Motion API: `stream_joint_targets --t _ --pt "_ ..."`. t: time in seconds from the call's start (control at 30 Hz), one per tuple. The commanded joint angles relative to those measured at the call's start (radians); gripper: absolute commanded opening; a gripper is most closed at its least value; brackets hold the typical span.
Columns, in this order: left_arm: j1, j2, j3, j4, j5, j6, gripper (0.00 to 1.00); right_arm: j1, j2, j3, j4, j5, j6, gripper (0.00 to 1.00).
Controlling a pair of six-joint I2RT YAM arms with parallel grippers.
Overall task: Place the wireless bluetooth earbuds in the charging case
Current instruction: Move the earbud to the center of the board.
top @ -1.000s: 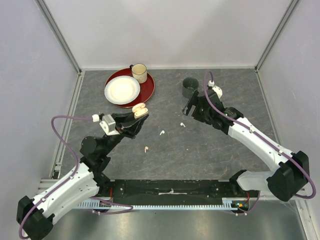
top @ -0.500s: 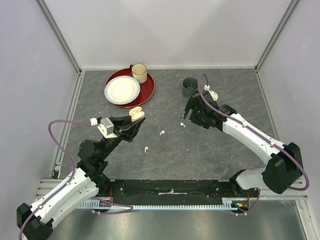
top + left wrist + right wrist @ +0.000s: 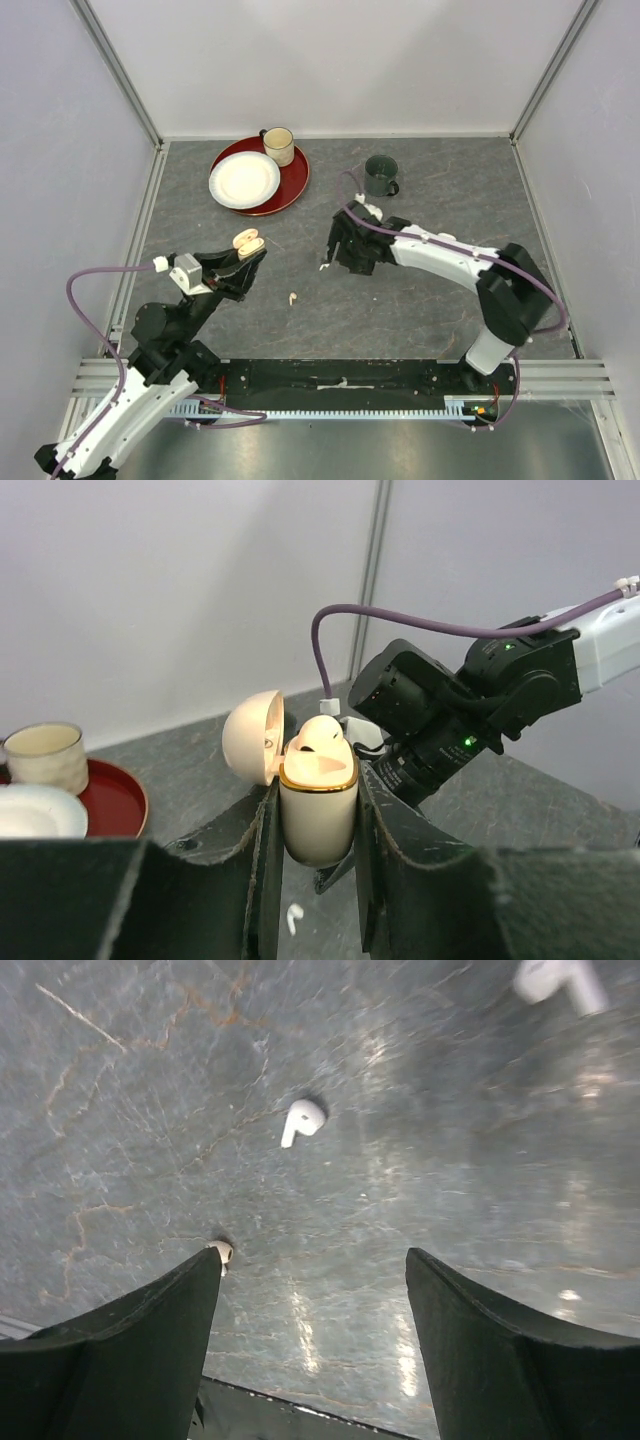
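Observation:
My left gripper (image 3: 250,250) is shut on the peach charging case (image 3: 318,800) and holds it upright above the table. Its lid (image 3: 252,735) is open and one pale earbud (image 3: 320,735) sits in it. My right gripper (image 3: 335,256) is open and empty, low over the table. In the right wrist view a white earbud (image 3: 300,1120) lies ahead of the open gripper (image 3: 312,1255). A peach earbud (image 3: 220,1252) lies beside its left fingertip and a second white earbud (image 3: 558,978) is at the top right. From above I see the white earbud (image 3: 324,265) and the peach earbud (image 3: 291,298).
A red tray (image 3: 295,185) at the back left carries a white plate (image 3: 243,180) and a cream mug (image 3: 279,146). A dark green mug (image 3: 381,175) stands behind the right arm. Walls close in three sides. A black rail (image 3: 340,380) runs along the near edge.
My right arm has swung left and down to the earbuds in the middle. My left arm has drawn back toward the near left, still holding the open case.

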Motion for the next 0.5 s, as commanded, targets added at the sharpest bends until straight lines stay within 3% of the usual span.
stream_joint_targets --t 0.0,0.2,0.47 --pt "0.0 -0.089 -0.017 -0.182 -0.134 0.025 0.02 0.068 0.109 0.097 0.051 -0.066 0.086 0.81" --pt "0.0 -0.097 -0.027 -0.233 -0.208 0.058 0.02 0.168 0.219 0.167 0.053 -0.035 0.211 0.77" --pt "0.015 -0.008 -0.087 -0.094 -0.21 0.042 0.02 0.252 0.276 0.223 0.056 0.031 0.293 0.71"
